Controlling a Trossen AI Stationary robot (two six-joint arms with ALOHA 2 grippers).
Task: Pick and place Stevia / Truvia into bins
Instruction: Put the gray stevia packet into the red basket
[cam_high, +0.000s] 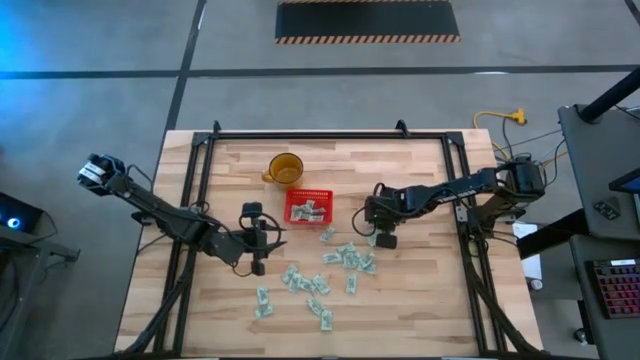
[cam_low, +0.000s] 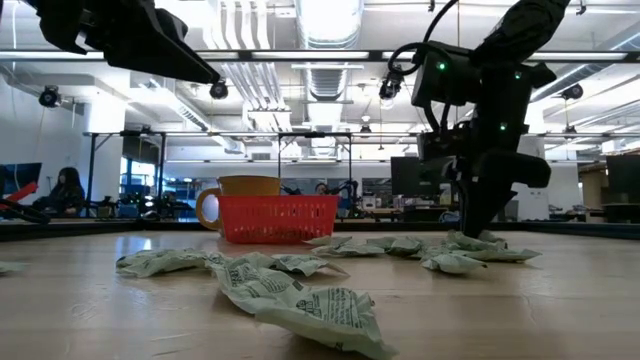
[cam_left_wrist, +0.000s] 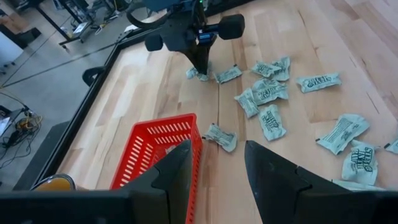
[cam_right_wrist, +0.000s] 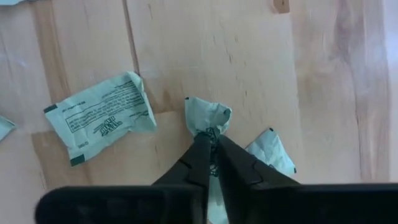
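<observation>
Several pale green and white sachets (cam_high: 347, 257) lie flat and scattered over the wooden table, and a few more sit in the red basket (cam_high: 308, 207). My right gripper (cam_right_wrist: 211, 142) is down at the table to the right of the basket, shut on one crumpled sachet (cam_right_wrist: 207, 116). It also shows in the low view (cam_low: 488, 228) among the sachets. My left gripper (cam_left_wrist: 217, 167) is open and hangs in the air to the left of the basket (cam_left_wrist: 158, 155), touching nothing. My right gripper pinches the crumpled sachet between its two fingertips (cam_right_wrist: 200, 149), on the gathered paper at the sachet's middle (cam_right_wrist: 209, 132). The fingers come from above, pointing down. The sachet's free end (cam_right_wrist: 205, 109) spreads out past the tips. Whether it is off the table I cannot tell.
An amber cup (cam_high: 285, 168) stands beyond the basket toward the far edge. Loose sachets (cam_right_wrist: 102, 116) lie close on both sides of the right gripper, and one sachet (cam_left_wrist: 222, 137) lies just right of the basket. A black frame (cam_high: 330, 135) borders the table.
</observation>
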